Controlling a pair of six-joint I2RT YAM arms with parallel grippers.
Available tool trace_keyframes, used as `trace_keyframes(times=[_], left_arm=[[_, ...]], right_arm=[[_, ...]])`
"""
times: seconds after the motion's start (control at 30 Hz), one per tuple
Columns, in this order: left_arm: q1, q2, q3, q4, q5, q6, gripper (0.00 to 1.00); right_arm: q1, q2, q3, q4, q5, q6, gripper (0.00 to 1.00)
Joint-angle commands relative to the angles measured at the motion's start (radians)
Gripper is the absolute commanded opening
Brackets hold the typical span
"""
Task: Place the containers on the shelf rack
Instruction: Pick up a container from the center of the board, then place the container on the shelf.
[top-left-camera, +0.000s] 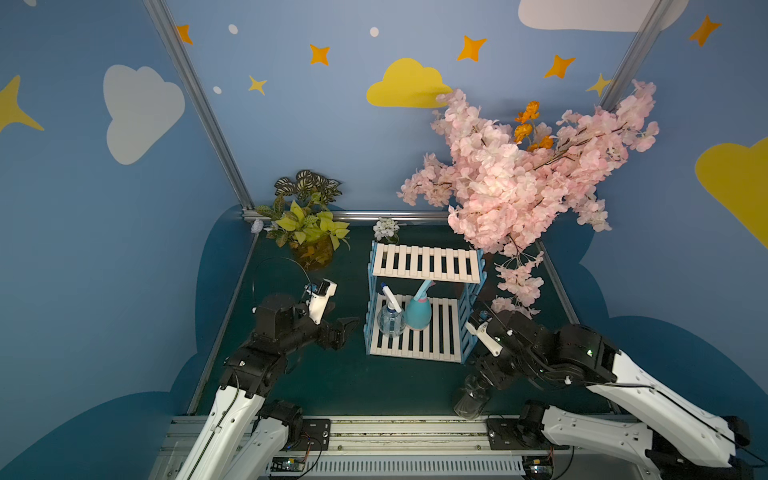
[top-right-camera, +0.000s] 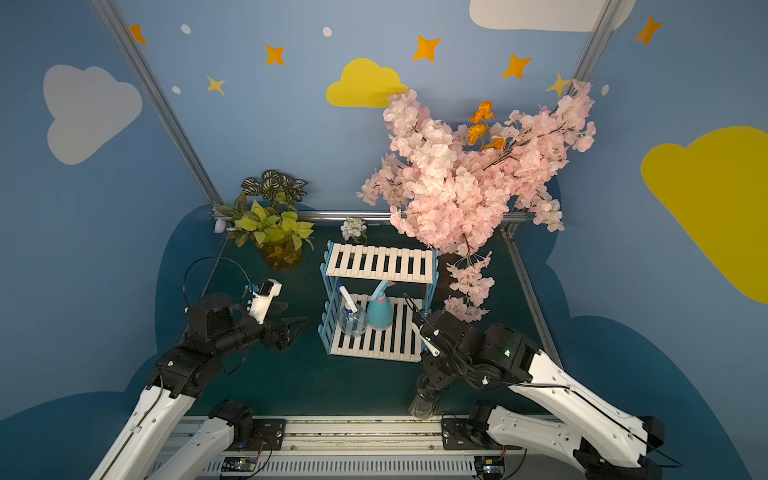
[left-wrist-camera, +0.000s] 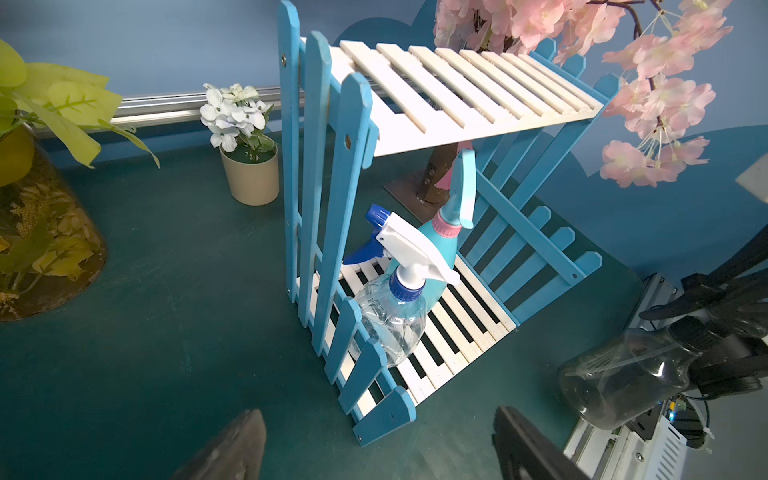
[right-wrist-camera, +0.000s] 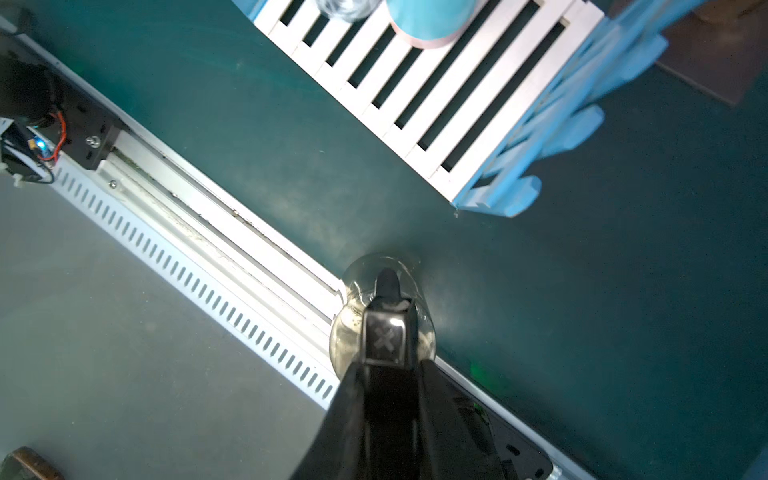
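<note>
At the back left stands an amber vase (top-left-camera: 318, 254) of yellow-green leaves, and in front of it the left gripper (top-left-camera: 344, 330) hovers over the dark green table (top-left-camera: 324, 382) with its jaws spread wide and nothing between them, pointing towards the shelf rack (top-left-camera: 428, 264). A small pot of white flowers (top-left-camera: 386, 230) sits just behind the rack's back left corner. The rack stands mid-table; its top shelf is bare, while the lower shelf carries two containers on its left half: the clear bottle (top-left-camera: 390, 323) with a white and blue nozzle, upright, and the teal bottle (top-left-camera: 417, 312) just beside it to the right (its nozzle reaches up towards the top shelf). Off the rack's front right corner, near the table's front edge, the right gripper (right-wrist-camera: 388, 362) is clamped on the black nozzle head of another clear bottle (top-left-camera: 471, 401), which hangs tilted below it; whether its base touches the table I cannot tell. Pink blossoms (top-left-camera: 519, 178) hang over the back right.
</note>
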Motion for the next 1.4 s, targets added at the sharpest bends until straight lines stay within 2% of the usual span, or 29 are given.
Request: trace_keyframes(times=[0.0, 0.17, 0.3, 0.63, 0.9, 1.37], left_arm=[[0.003, -0.011, -0.015, 0.016, 0.008, 0.0, 0.9], [0.002, -0.013, -0.015, 0.017, 0.01, -0.002, 0.9], [0.002, -0.015, -0.016, 0.019, 0.011, -0.007, 0.9], [-0.005, -0.029, -0.019, 0.021, 0.013, -0.003, 0.9], [-0.016, -0.037, -0.019, 0.015, 0.004, 0.004, 0.9], [-0.022, -0.039, -0.02, 0.009, 0.0, 0.011, 0.9]], right_arm=[[0.048, 0.005, 0.054, 0.077, 0.065, 0.024, 0.0], [0.049, 0.002, 0.081, 0.165, 0.126, 0.032, 0.0], [0.044, 0.069, 0.149, 0.156, 0.196, 0.017, 0.0], [-0.017, 0.216, 0.261, 0.153, 0.231, -0.037, 0.0], [-0.05, 0.287, 0.259, 0.169, 0.324, -0.059, 0.0], [-0.091, 0.299, 0.13, 0.348, 0.416, -0.068, 0.0]])
